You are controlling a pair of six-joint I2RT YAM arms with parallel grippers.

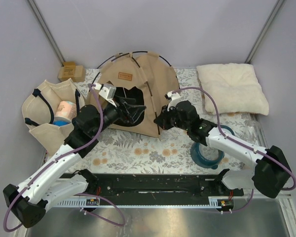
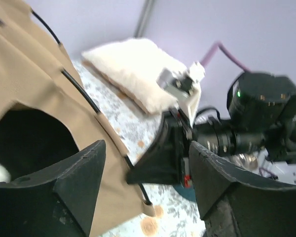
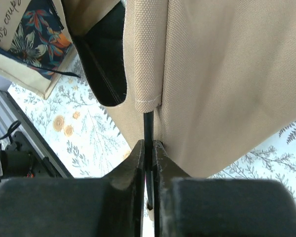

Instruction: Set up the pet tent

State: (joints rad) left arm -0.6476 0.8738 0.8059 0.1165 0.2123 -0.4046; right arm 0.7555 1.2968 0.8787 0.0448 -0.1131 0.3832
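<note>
The pet tent (image 1: 138,94) stood at the back middle of the patterned surface (image 1: 138,150), its 2 thin dark poles crossing over the top, between the tote bag (image 1: 47,111) on its left and the cream pillow (image 1: 233,89) well apart on its right. It looked largely raised, so the step in hand was probably the last fixing of the frame at the front right corner. There the right pincer (image 3: 149,153) was closed tight on the lower end of 1 pole (image 3: 148,126), just under the hem of the canvas. The left pincer (image 2: 148,163) stood with its fingers wide apart and nothing between them, right in front of the dark doorway (image 2: 29,138). The next move likely called for seating that pole tip firmly at the corner and letting go slowly, since a bowed pole may spring out. The free pincer could steady the canvas meanwhile. The left arm (image 1: 59,160) was stretched forward and inward, its wrist rolled sideways. The right arm (image 1: 237,143) lay low across the surface, elbow out to the right, wrist aimed at the tent's corner.
</note>
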